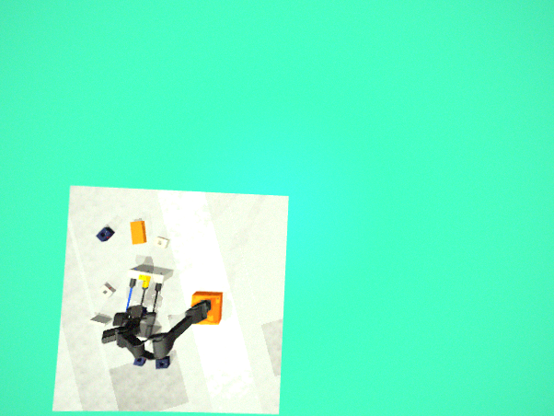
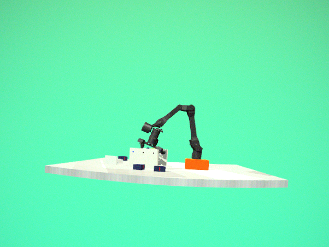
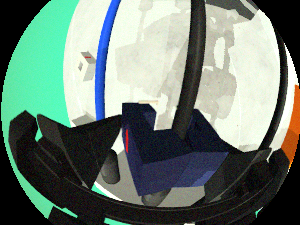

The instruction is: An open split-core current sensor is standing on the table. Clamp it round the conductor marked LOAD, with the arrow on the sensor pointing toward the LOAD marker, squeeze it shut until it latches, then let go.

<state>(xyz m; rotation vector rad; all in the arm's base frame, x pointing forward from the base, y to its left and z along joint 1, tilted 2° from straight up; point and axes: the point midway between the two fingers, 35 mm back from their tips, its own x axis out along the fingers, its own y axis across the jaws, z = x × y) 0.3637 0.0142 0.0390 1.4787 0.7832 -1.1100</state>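
The dark blue sensor [image 3: 175, 171] [image 1: 144, 310] is between the fingers of my gripper [image 3: 172, 149] [image 2: 150, 147], which is shut on it. In the wrist view its two arms stand apart, with a gap between them. A red mark [image 3: 127, 141] shows on its left side; its pointing direction is unclear. The middle black conductor [image 3: 194, 64] [image 1: 143, 298] runs down to the sensor between the arms; whether it sits fully inside is hidden. A yellow piece [image 1: 145, 279] is at this conductor's far end. No LOAD lettering is readable.
A blue cable [image 3: 102, 64] [image 1: 129, 298] runs left of the middle conductor, another black cable [image 3: 284, 74] [image 1: 156, 299] right. A white panel [image 2: 143, 158] stands by the cables. Other dark blue blocks [image 1: 105, 234] [image 2: 159, 168], an orange block [image 1: 138, 232] and white blocks [image 1: 161, 242] stand around.
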